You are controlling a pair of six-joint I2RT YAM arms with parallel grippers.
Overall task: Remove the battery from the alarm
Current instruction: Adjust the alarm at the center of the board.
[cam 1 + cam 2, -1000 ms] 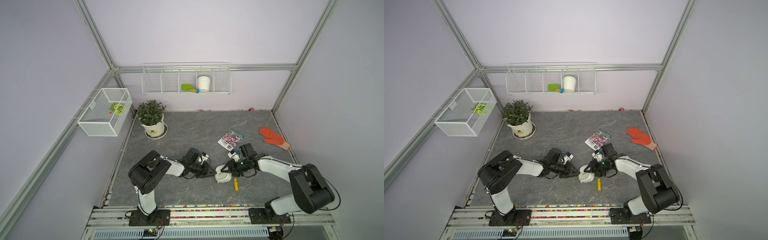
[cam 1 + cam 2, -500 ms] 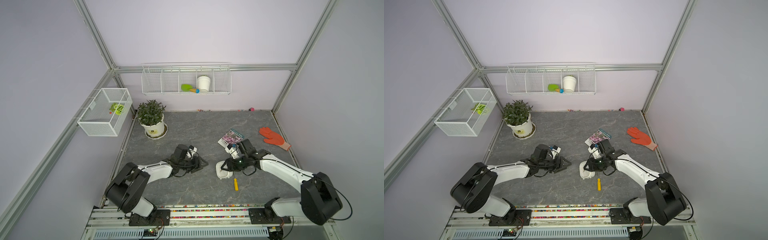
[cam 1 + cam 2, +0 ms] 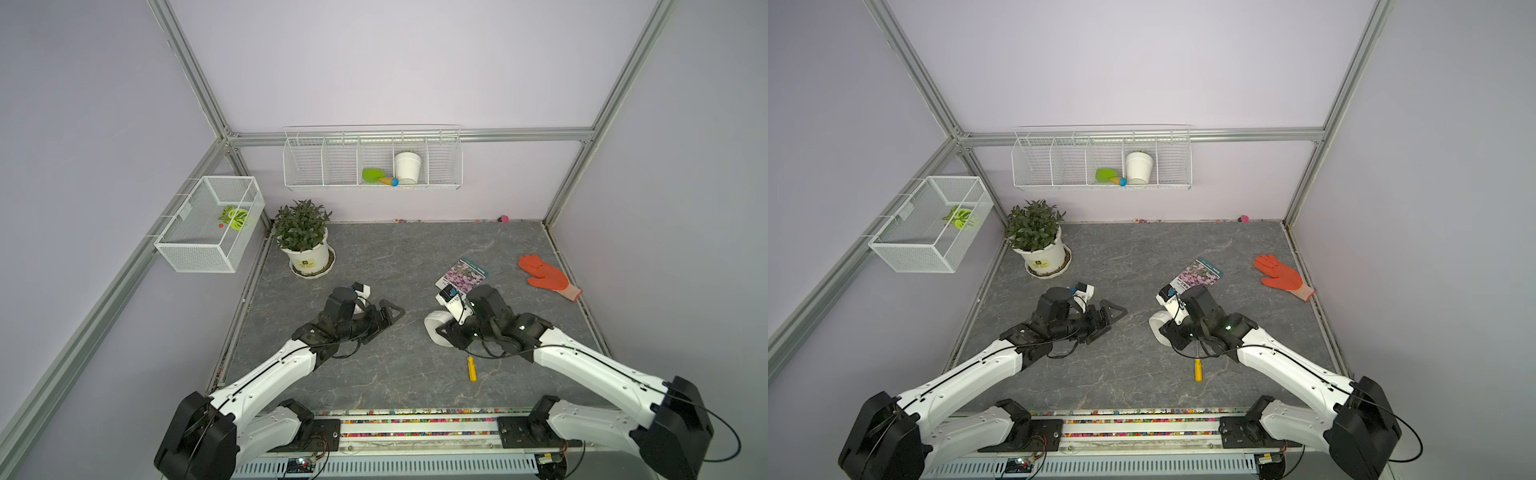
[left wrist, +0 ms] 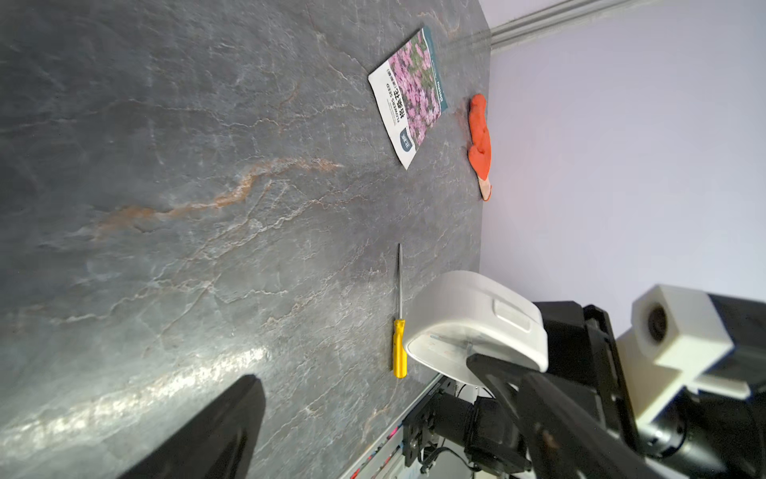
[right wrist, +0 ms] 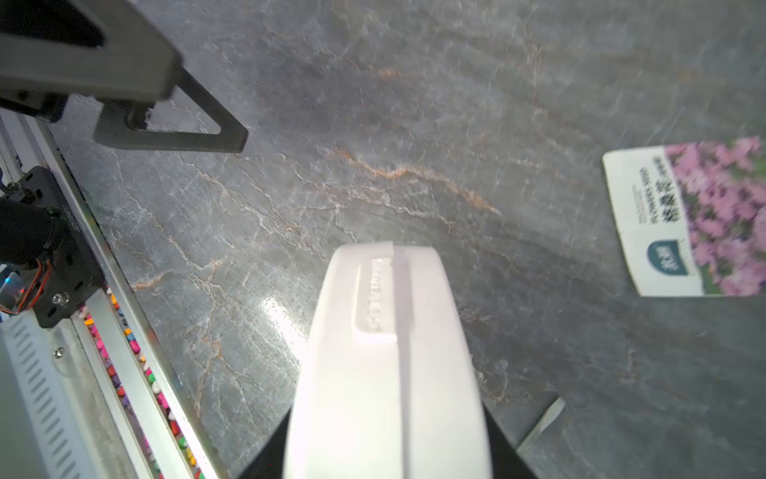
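The alarm (image 3: 436,328) (image 3: 1158,326) is a white rounded case held on edge well above the table, with my right gripper (image 3: 444,335) (image 3: 1169,332) shut on it. Its plain white shell (image 5: 389,352) fills the right wrist view between the dark jaws of that gripper (image 5: 389,448). In the left wrist view the alarm (image 4: 468,315) shows its dial side downward. My left gripper (image 3: 380,324) (image 3: 1105,321) (image 4: 362,371) stands open and empty, well to the left of the alarm. The battery is not in view.
A yellow-handled screwdriver (image 3: 471,368) (image 4: 398,348) lies just in front of the alarm. A seed packet (image 3: 465,274) and an orange glove (image 3: 546,276) lie behind and to the right. A potted plant (image 3: 305,241) stands back left. A wire shelf (image 3: 372,158) and a wire basket (image 3: 210,224) hang on the walls.
My left gripper has drawn away from the alarm to the left and opened wide. My right gripper has kept its hold and shifted the alarm slightly back.
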